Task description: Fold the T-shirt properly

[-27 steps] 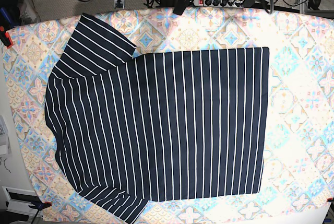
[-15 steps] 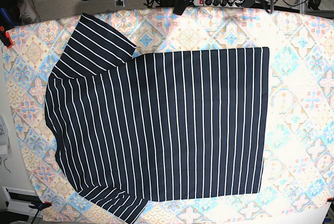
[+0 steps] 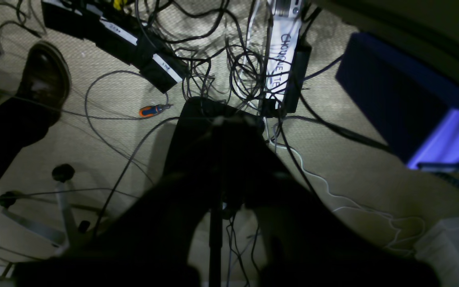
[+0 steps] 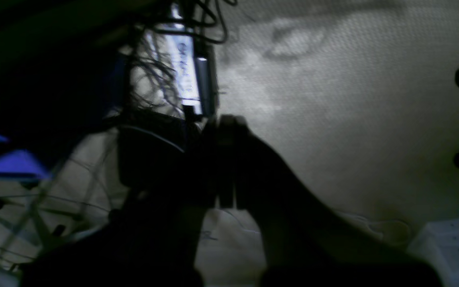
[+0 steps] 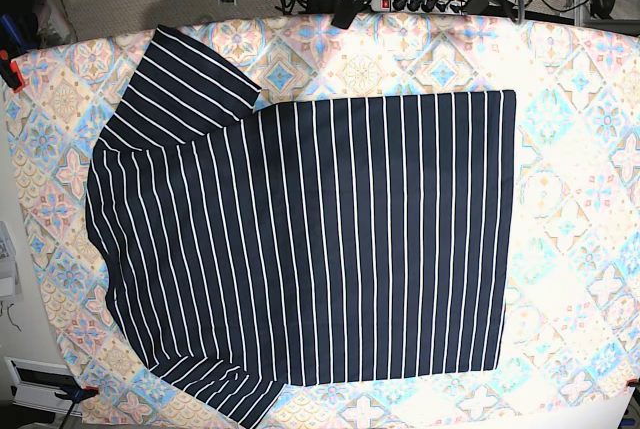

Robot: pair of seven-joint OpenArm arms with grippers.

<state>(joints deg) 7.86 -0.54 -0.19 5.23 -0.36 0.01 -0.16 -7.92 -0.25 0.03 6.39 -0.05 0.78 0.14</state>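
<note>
One T-shirt (image 5: 300, 239) lies on one patterned tablecloth (image 5: 580, 199), and down on the floor there's one orange-handled screwdriver (image 3: 153, 110) and one brown shoe (image 3: 44, 77) (cables too tangled to count).

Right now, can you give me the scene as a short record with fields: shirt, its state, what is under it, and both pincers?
shirt: dark shirt with thin white stripes, spread flat
fold state: not folded; both sleeves lie out on the base view's left
under it: patterned cloth over the table
left pincer: shut, holds nothing, above the floor, off the table
right pincer: shut, holds nothing, above the floor, off the table
contact with shirt: none
floor: cables, a screwdriver
</note>
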